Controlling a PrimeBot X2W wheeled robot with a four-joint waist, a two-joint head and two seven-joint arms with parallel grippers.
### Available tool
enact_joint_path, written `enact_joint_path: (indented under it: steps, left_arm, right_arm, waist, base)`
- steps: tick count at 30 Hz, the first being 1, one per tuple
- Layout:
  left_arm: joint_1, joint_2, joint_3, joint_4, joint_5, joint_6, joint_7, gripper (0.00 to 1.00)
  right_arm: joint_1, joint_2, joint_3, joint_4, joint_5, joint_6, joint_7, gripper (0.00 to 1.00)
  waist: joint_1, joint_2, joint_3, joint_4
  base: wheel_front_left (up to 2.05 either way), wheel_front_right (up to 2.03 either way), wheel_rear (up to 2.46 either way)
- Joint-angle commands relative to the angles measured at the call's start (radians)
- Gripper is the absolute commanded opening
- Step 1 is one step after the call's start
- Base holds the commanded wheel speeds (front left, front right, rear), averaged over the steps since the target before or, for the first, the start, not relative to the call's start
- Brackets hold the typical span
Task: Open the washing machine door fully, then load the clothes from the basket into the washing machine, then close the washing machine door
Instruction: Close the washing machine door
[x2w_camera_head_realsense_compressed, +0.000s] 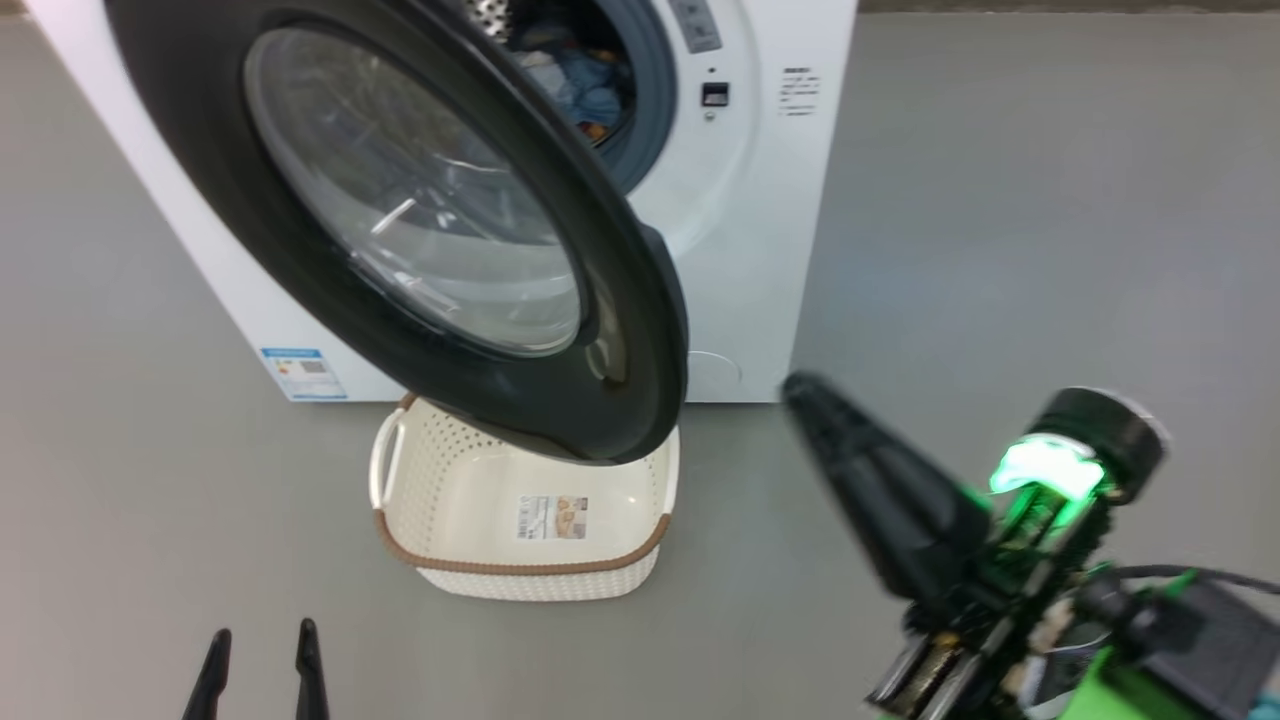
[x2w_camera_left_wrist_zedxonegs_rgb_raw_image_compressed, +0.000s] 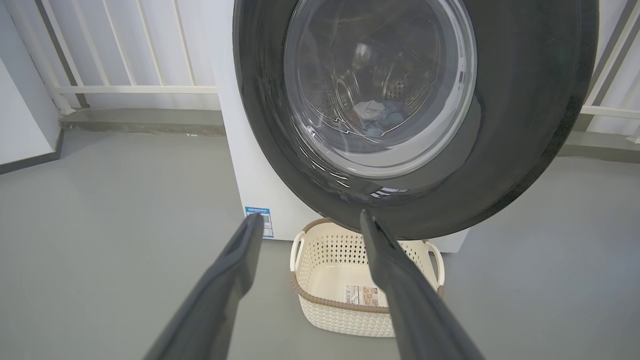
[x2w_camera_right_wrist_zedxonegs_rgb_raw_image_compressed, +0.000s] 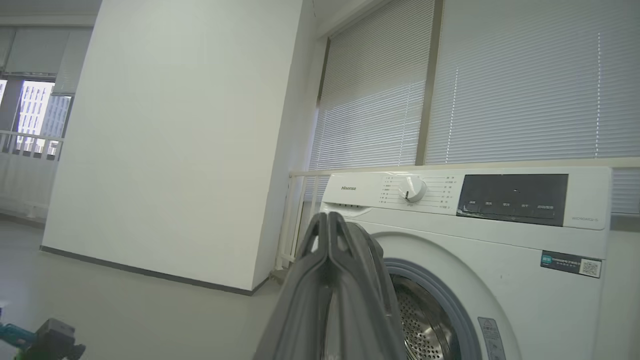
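Note:
The washing machine (x2w_camera_head_realsense_compressed: 745, 230) stands with its door (x2w_camera_head_realsense_compressed: 640, 300) swung out towards me, over the back of the basket (x2w_camera_head_realsense_compressed: 520, 572). The clothes (x2w_camera_head_realsense_compressed: 585, 85) lie inside the drum, and show again through the door glass as clothes (x2w_camera_left_wrist_zedxonegs_rgb_raw_image_compressed: 375, 114). The basket (x2w_camera_left_wrist_zedxonegs_rgb_raw_image_compressed: 332, 301) holds nothing but its label sticker. My left gripper (x2w_camera_head_realsense_compressed: 263, 650) is low at the front left, open and empty; in its wrist view the left gripper (x2w_camera_left_wrist_zedxonegs_rgb_raw_image_compressed: 311, 220) frames the basket. My right gripper (x2w_camera_head_realsense_compressed: 805, 395) is shut with nothing in it, right of the door's edge. The right gripper (x2w_camera_right_wrist_zedxonegs_rgb_raw_image_compressed: 327, 219) points at the washing machine (x2w_camera_right_wrist_zedxonegs_rgb_raw_image_compressed: 500, 250).
Grey floor (x2w_camera_head_realsense_compressed: 1050, 200) spreads around the machine. A white railing (x2w_camera_left_wrist_zedxonegs_rgb_raw_image_compressed: 125, 90) and a low ledge run behind it. A white wall (x2w_camera_right_wrist_zedxonegs_rgb_raw_image_compressed: 175, 150) and window blinds (x2w_camera_right_wrist_zedxonegs_rgb_raw_image_compressed: 500, 75) rise beyond. The control panel with its knob (x2w_camera_right_wrist_zedxonegs_rgb_raw_image_compressed: 412, 189) tops the machine.

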Motion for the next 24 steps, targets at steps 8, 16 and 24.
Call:
enact_joint_path:
  steps: [8, 16, 24]
  left_arm:
    - [-0.079, 0.005, -0.025, -0.026, -0.033, 0.011, -0.009, 1.0]
    - [-0.141, 0.005, -0.126, -0.045, -0.073, 0.033, -0.009, 1.0]
    - [-0.223, 0.005, -0.218, -0.056, -0.121, 0.051, -0.009, 1.0]
  right_arm:
    - [-0.103, -0.088, 0.208, 0.092, 0.05, 0.002, -0.004, 0.0]
    - [-0.179, -0.158, 0.329, 0.292, 0.105, 0.002, -0.004, 0.0]
    - [-0.267, -0.185, 0.318, 0.435, 0.126, 0.002, -0.004, 0.0]
  waist:
    - [0.0, -0.0001, 0.049, 0.105]
    - [0.0, -0.0001, 0.157, 0.214]
    - [0.0, -0.0001, 0.266, 0.285]
  base:
    - [0.0, 0.0, 0.0]
    - [0.0, 0.0, 0.0]
    - [0.0, 0.0, 0.0]
